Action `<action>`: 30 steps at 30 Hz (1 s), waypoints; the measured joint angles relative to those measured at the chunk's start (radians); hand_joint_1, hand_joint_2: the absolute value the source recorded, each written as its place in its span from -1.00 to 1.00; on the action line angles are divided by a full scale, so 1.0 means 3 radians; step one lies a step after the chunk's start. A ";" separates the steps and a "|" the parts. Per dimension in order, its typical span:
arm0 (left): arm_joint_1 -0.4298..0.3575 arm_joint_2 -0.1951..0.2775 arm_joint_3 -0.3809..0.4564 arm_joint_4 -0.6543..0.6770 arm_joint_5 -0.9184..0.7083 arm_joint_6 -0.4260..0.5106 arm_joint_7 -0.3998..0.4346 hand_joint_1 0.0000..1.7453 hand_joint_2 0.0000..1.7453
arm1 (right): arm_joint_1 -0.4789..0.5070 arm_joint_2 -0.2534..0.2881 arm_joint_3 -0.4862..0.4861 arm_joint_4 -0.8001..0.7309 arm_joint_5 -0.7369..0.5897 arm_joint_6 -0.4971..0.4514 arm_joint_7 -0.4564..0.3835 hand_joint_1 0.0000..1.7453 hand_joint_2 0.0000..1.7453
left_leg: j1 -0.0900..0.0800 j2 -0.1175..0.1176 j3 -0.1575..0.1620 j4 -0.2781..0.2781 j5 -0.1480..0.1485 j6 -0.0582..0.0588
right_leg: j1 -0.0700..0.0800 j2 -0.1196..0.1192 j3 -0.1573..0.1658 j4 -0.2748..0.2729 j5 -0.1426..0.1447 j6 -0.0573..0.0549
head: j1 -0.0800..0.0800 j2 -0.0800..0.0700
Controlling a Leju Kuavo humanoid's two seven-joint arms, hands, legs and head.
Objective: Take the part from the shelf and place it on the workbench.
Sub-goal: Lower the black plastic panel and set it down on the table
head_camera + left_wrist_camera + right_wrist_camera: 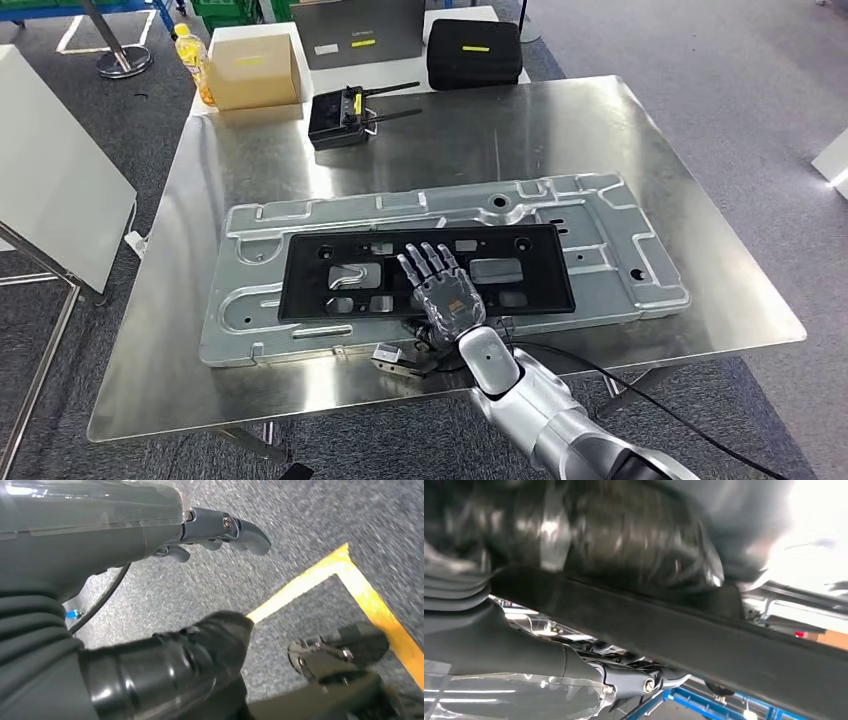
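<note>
A black plastic frame (330, 275) lies flat on a large pressed silver panel (610, 240) on the steel workbench (600, 130). My right hand (445, 290) lies over the frame's near edge, fingers stretched out across its top. In the right wrist view the frame's dark edge (724, 645) runs between the thumb (634, 535) and the fingers (644, 682), but the hand is open and does not grip it. My left hand (150, 535) hangs over grey carpet, its thumb (200, 645) and fingers (235, 530) apart with nothing between them.
At the bench's far edge stand a black radio unit with antennas (340, 115), a cardboard box (252, 68), a black case (474, 52) and a yellow bottle (192, 55). A white board (50, 170) leans at the left. Yellow floor tape (370, 600) crosses the carpet.
</note>
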 joint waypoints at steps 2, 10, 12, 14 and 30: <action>0.0000 0.0000 0.0000 0.0000 0.0015 0.0019 0.0004 -1.00 -1.00 | 0.0024 -0.0004 -0.0002 0.0001 0.0122 -0.0166 0.0173 -1.00 -1.00 | 0.0016 0.0007 0.0008 -0.0040 0.0033 0.0042 | 0.0000 -0.0005 -0.0024 0.0052 -0.0045 0.0034 | 0.0002 0.0000; 0.0003 -0.0002 0.0001 0.0000 0.0045 0.0036 0.0029 -1.00 -1.00 | 0.0098 -0.0021 0.0012 -0.0053 0.0255 -0.0398 0.0584 -1.00 -1.00 | 0.0027 0.0022 -0.0016 -0.0055 0.0076 0.0086 | -0.0009 -0.0017 -0.0349 0.0753 -0.0452 0.0072 | 0.0003 0.0000; 0.0007 -0.0004 0.0002 0.0000 0.0059 0.0053 0.0044 -1.00 -1.00 | 0.0108 -0.0042 0.0033 -0.0100 0.0260 -0.0406 0.0682 -1.00 -1.00 | 0.0022 0.0016 -0.0059 -0.0004 0.0066 0.0069 | -0.0023 -0.0018 -0.0299 0.0655 -0.0352 0.0079 | 0.0003 0.0000; 0.0006 -0.0006 0.0003 0.0000 0.0068 0.0068 0.0056 -1.00 -1.00 | 0.0108 -0.0062 0.0049 -0.0153 0.0266 -0.0409 0.0743 -1.00 -1.00 | 0.0013 0.0004 -0.0120 0.0067 0.0056 0.0027 | -0.0031 -0.0015 -0.0128 0.0275 -0.0130 0.0067 | 0.0002 0.0000; -0.0002 -0.0002 0.0007 0.0000 0.0114 0.0030 0.0057 -1.00 -1.00 | 0.0085 -0.0084 0.0114 -0.0282 0.0268 -0.0414 0.0858 -1.00 -1.00 | -0.0009 -0.0008 0.0209 0.0009 -0.0267 -0.0013 | -0.0003 -0.0050 -0.0373 0.0068 0.0302 -0.0014 | 0.0000 0.0000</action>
